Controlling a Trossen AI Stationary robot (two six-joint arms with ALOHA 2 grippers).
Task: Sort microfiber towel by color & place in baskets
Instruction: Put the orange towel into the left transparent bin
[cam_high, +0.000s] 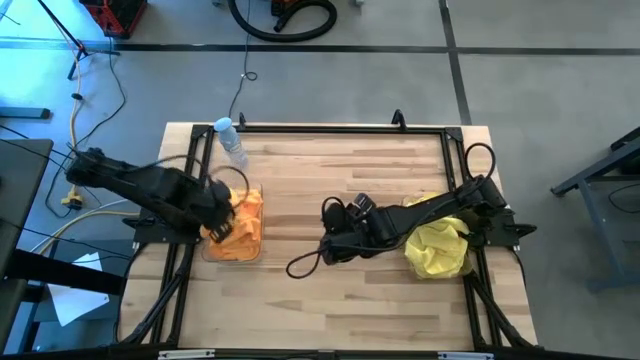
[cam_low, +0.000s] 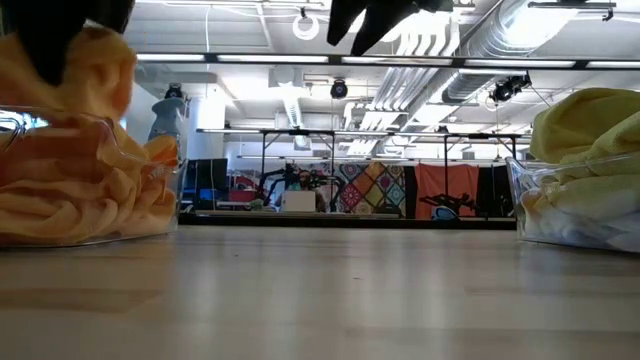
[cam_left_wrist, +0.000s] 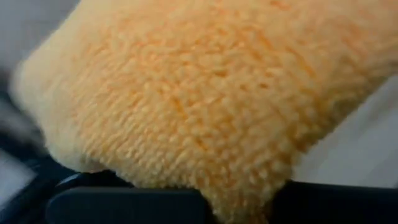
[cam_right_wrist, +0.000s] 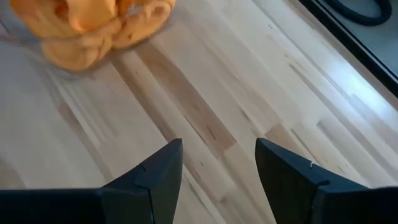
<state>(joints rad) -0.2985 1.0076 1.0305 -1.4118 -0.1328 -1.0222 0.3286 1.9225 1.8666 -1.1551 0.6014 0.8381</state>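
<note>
Orange towels (cam_high: 245, 235) fill the clear basket (cam_high: 232, 260) on the table's left, seen also in the low view as orange towels (cam_low: 80, 190) behind the basket wall (cam_low: 172, 200). My left gripper (cam_high: 222, 220) is above this basket, shut on one orange towel (cam_left_wrist: 205, 93). Yellow towels (cam_high: 438, 248) are heaped in the other clear basket (cam_low: 522, 205) on the right. My right gripper (cam_right_wrist: 217, 168) is open over bare wood near the table's middle (cam_high: 327, 220), touching nothing. My left gripper holds an orange towel from above, over the left basket. The cloth (cam_left_wrist: 242, 199) runs down between the two dark fingers (cam_left_wrist: 124, 205); edge or fold, I cannot tell. In the low view the held towel (cam_low: 105, 70) rises above the pile, its lower part resting on it.
A clear water bottle (cam_high: 230, 140) stands near the table's far left corner, just beyond the orange basket. Bare wood (cam_high: 340, 300) stretches between the two baskets and along the near edge. Cables (cam_high: 305, 262) loop from the right arm above the table.
</note>
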